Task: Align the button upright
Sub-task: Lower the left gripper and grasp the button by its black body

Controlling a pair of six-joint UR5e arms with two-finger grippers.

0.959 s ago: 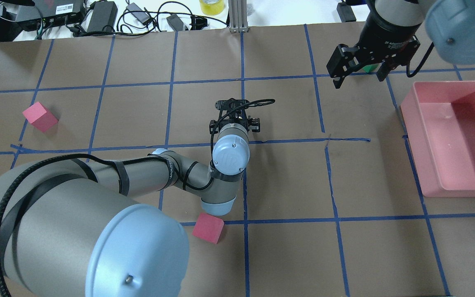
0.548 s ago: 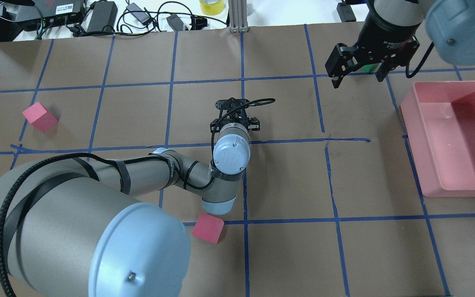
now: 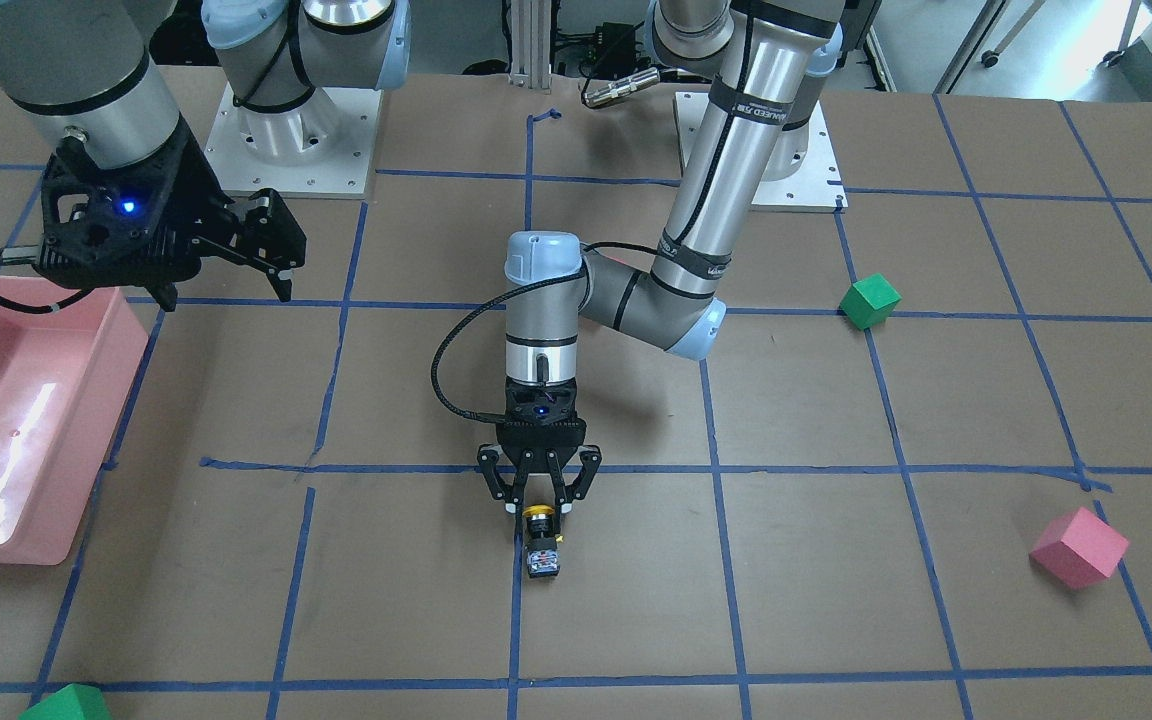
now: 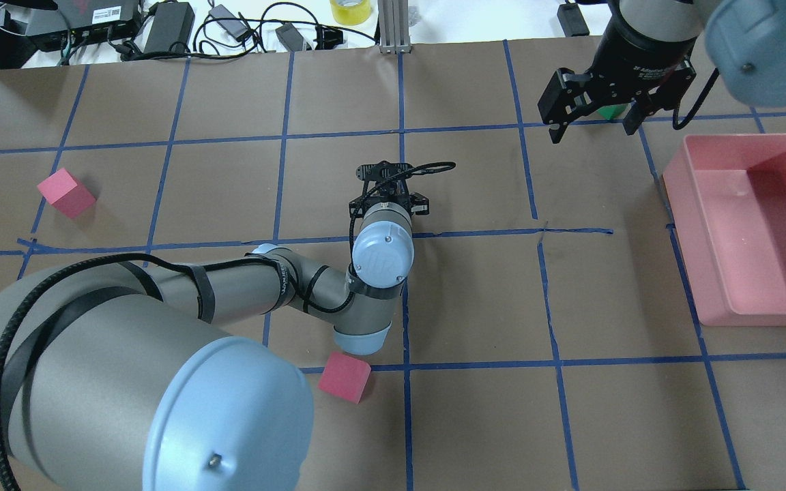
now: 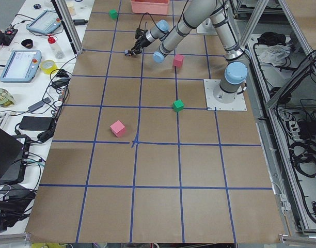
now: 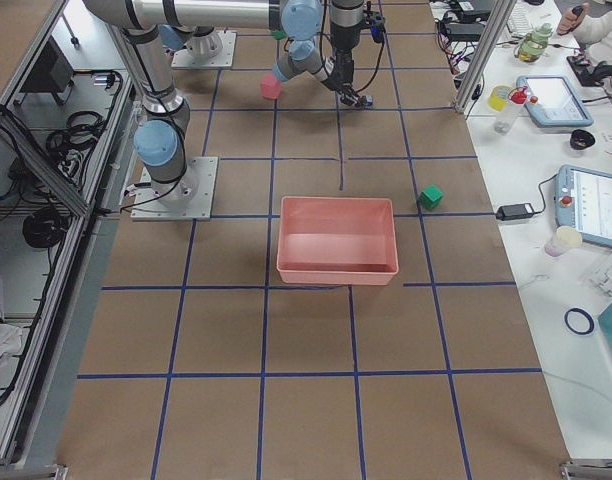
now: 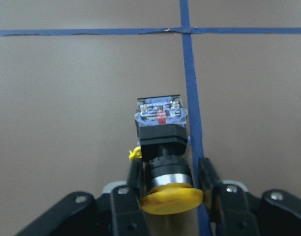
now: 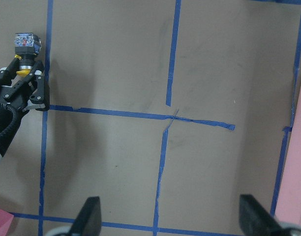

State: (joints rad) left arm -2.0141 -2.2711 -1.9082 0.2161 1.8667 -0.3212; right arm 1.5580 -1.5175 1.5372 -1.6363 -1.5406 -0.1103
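The button (image 3: pixel 540 543) lies on its side on the brown paper, beside a blue tape line. Its yellow cap points toward the robot and its block base points away. My left gripper (image 3: pixel 539 508) reaches down low over it. In the left wrist view its fingers (image 7: pixel 135 179) sit against both sides of the yellow cap of the button (image 7: pixel 160 130). The overhead view hides the button behind the left wrist. My right gripper (image 4: pixel 592 134) hangs open and empty above the far right of the table, well away from the button (image 8: pixel 26 46).
A pink bin (image 4: pixel 681 204) stands at the right edge. Pink cubes lie at the left (image 4: pixel 65 194) and near the left elbow (image 4: pixel 344 377). A green cube (image 4: pixel 613 111) shows behind the right gripper, and another (image 3: pixel 870 301) lies near the left arm's base.
My left gripper's jaws have closed a lot, onto the button. The right gripper has stayed in place. The cubes and the bin have not moved.
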